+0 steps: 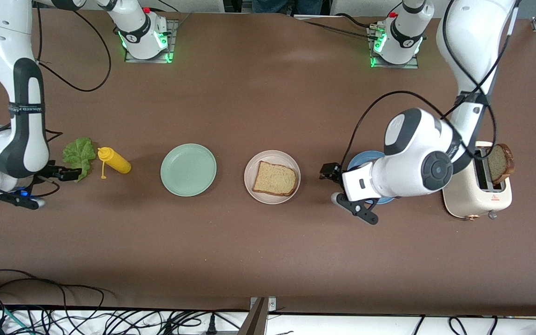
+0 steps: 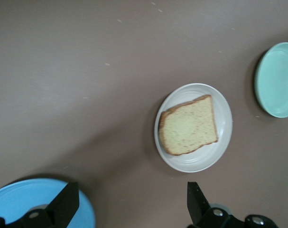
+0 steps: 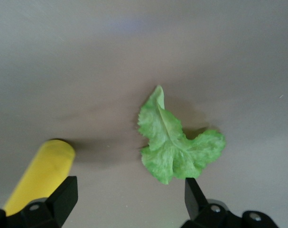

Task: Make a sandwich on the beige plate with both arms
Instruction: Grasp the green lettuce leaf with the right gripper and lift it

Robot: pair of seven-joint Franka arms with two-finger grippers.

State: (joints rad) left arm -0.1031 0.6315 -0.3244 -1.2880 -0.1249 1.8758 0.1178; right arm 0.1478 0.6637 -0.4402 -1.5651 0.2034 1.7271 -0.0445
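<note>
A single slice of tan bread [image 1: 275, 179] [image 2: 189, 126] lies on the beige plate [image 1: 249, 170] [image 2: 225, 118] in the middle of the table. The green lettuce leaf [image 1: 79, 155] [image 3: 174, 145] lies on the table toward the right arm's end. A second bread slice [image 1: 501, 163] stands in the toaster [image 1: 475, 195]. My left gripper [image 1: 329, 171] [image 2: 132, 202] is open and empty, high over the table between the blue plate [image 1: 363, 160] [image 2: 20, 202] and the beige plate. My right gripper [image 1: 65, 174] [image 3: 129, 194] is open and empty, just beside the lettuce.
A yellow mustard bottle [image 1: 115, 161] [image 3: 39, 178] lies on its side next to the lettuce. A mint-green plate [image 1: 188, 169] [image 2: 276, 80] sits between the bottle and the beige plate. Cables hang along the table's front edge.
</note>
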